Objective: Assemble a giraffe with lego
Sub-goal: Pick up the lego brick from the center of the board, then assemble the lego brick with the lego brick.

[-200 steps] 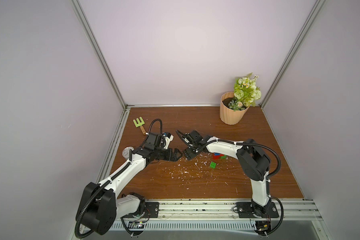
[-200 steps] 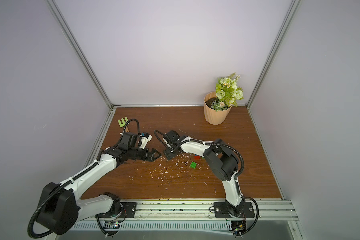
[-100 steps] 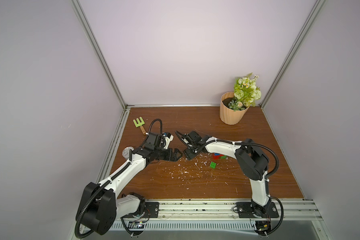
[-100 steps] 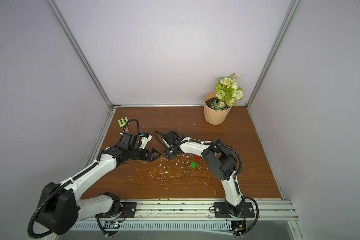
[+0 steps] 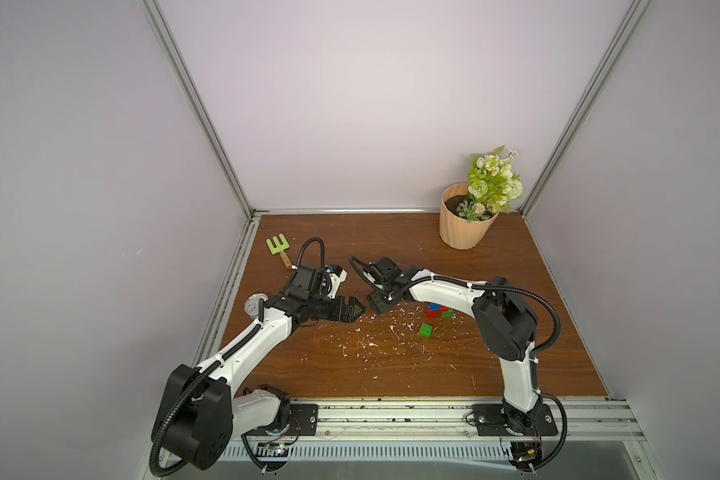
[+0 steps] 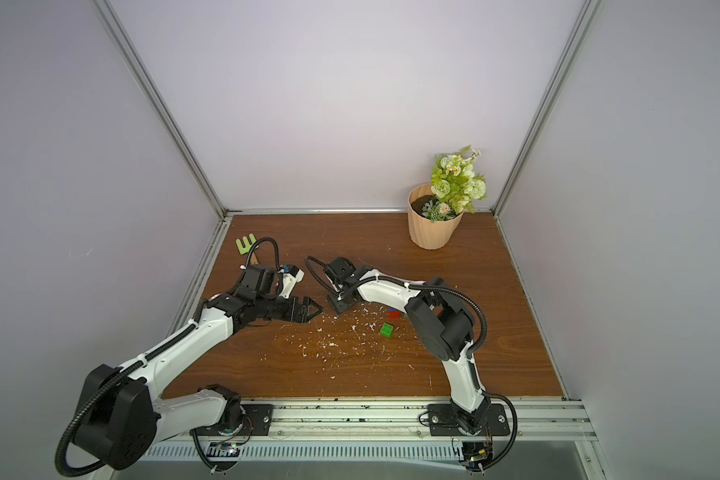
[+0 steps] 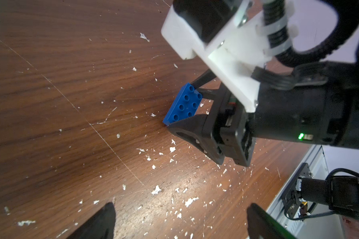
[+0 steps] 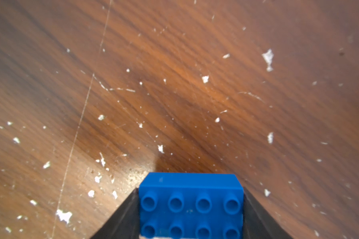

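1. our right gripper (image 7: 180, 105) presses its black jaws on both ends of an oblong blue studded plastic brick (image 8: 191, 198) above the brown wooden tabletop (image 5: 391, 374).
2. our left gripper (image 5: 359, 316) faces it, wide open, empty.
3. nearer the arm bases lies a small square green plastic brick (image 5: 425, 329); just behind it, a red, blue and green brick cluster (image 5: 436, 311).

I get both top views from high over the front rail, facing 12 o'clock, far off. They share the whole table (image 5: 391, 374), both arms and the flower pot (image 6: 433, 232) at 1 o'clock. Left wrist cam: low, close, looking past the left gripper (image 7: 180, 217) at the right gripper (image 7: 180, 105) and blue brick (image 7: 184, 103). Right wrist cam: very near, looking down on the blue brick (image 8: 191, 202). Both wrist views share it.
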Robot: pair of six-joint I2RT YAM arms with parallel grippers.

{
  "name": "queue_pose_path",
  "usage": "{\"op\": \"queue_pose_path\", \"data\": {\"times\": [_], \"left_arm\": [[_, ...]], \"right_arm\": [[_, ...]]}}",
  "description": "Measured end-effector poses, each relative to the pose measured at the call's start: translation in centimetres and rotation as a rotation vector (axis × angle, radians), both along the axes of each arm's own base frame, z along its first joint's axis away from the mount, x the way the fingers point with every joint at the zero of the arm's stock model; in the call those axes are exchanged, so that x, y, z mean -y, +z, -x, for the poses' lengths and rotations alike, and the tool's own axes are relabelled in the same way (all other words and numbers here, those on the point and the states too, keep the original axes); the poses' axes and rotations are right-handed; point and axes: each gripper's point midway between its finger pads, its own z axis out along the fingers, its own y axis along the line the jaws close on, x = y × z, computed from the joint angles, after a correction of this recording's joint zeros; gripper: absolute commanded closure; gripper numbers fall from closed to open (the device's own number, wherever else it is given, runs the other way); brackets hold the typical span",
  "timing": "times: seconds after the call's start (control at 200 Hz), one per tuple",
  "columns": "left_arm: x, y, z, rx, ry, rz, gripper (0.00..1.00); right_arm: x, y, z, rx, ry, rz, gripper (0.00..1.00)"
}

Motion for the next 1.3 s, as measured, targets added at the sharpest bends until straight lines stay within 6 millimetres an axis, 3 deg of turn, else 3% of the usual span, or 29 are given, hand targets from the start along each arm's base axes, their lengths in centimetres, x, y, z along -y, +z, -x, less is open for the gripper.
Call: {"op": "queue_pose_path", "data": {"times": [0.25,0.5,0.846,1.036,1.301], "left_arm": [[1.1,0.0,0.8,-0.001,-0.043,0.002,0.0],[1.7,0.2,1.3,-0.003,-0.067,0.012,0.01],[1.7,1.0,1.4,0.021,-0.073,0.026,0.0],[1.7,1.1,1.4,0.025,-0.073,0.029,0.0],[1.7,1.1,1.4,0.024,-0.073,0.029,0.0]], "right_arm": [[1.3,3.2,-0.3,-0.021,-0.108,0.01,0.42],[4.7,7.9,-0.1,-0.013,-0.229,-0.012,0.43],[9.0,11.7,-0.3,-0.002,-0.361,-0.046,0.43],[11.7,12.0,0.7,-0.014,-0.42,-0.052,0.43],[13.6,9.5,2.5,-0.081,-0.467,-0.016,0.43]]}}
